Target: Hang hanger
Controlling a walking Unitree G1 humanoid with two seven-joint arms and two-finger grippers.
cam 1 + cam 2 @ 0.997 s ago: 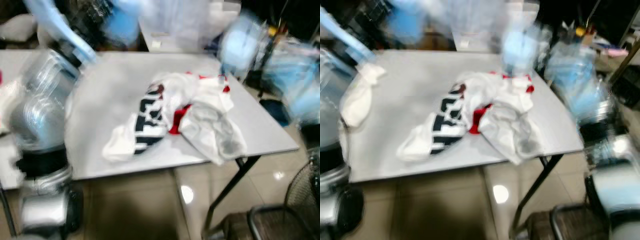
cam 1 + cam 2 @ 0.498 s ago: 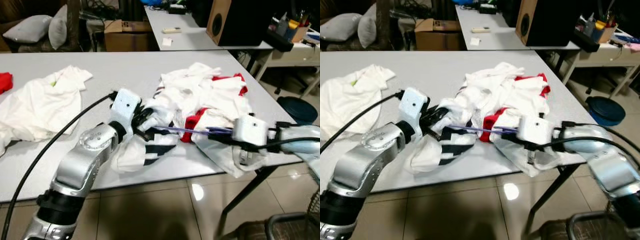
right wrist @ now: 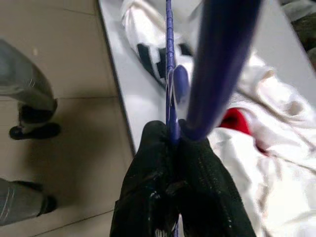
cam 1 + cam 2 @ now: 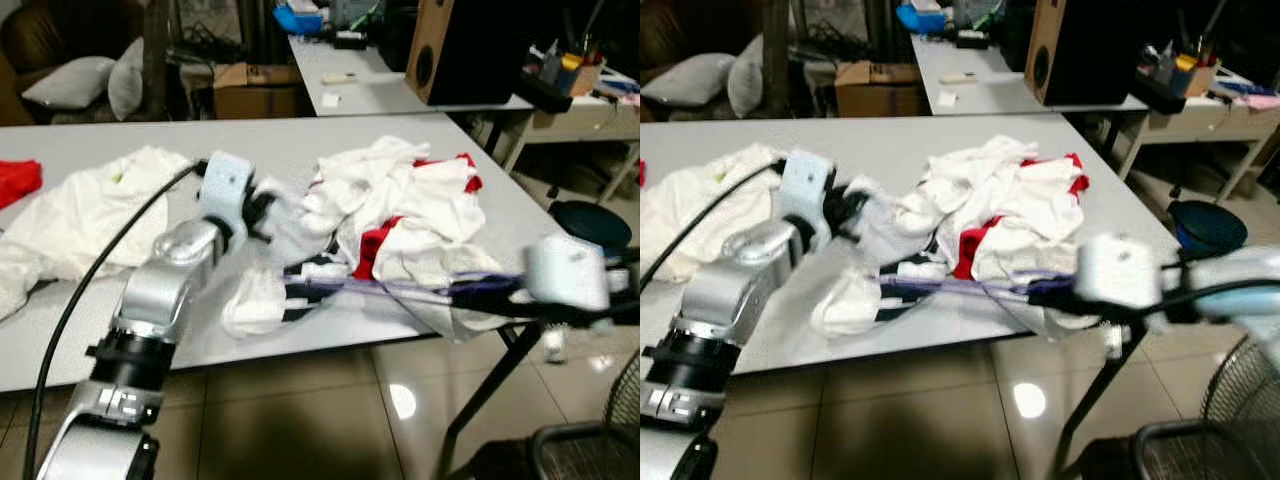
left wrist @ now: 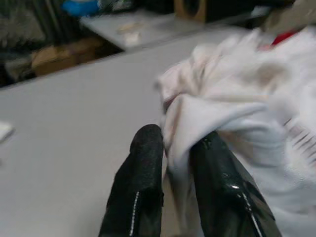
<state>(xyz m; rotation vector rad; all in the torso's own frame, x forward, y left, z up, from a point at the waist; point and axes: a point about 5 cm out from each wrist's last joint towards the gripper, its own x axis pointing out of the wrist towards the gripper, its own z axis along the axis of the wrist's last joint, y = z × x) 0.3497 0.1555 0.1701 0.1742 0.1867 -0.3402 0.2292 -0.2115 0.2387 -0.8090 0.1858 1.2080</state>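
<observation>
The purple hanger [image 4: 400, 288] lies nearly level, its long axis running across the scene from the robot's right toward its left, over the near edge of the grey table [image 4: 90, 345]; its free end reaches the white garment with dark stripes [image 4: 290, 290], and its other end is held at the robot's right. The right gripper [image 3: 173, 136] is clamped on the thin purple wire of the hanger, fingers pressed together around it, with a thicker purple bar of the hanger just beside the fingertips. The right arm extends from the right edge of the scene, roughly level and just beyond the table's front corner, above the tiled floor [image 4: 300, 420]. The left gripper [image 5: 173, 143] pinches a fold of white cloth between its two black fingers [image 5: 143, 163], which stand narrowly apart with fabric between them. The left arm rises from the lower left and bends forward over the table, the wrist sitting at the left side of the pile of white and red clothes [image 4: 420, 200]. A second white garment [image 4: 80, 215] lies spread well apart on the table's left part. Behind the table stand a second table [image 4: 370, 85], a dark speaker box [image 4: 450, 50], a cardboard box [image 4: 250, 90] and grey cushions [image 4: 90, 80].
</observation>
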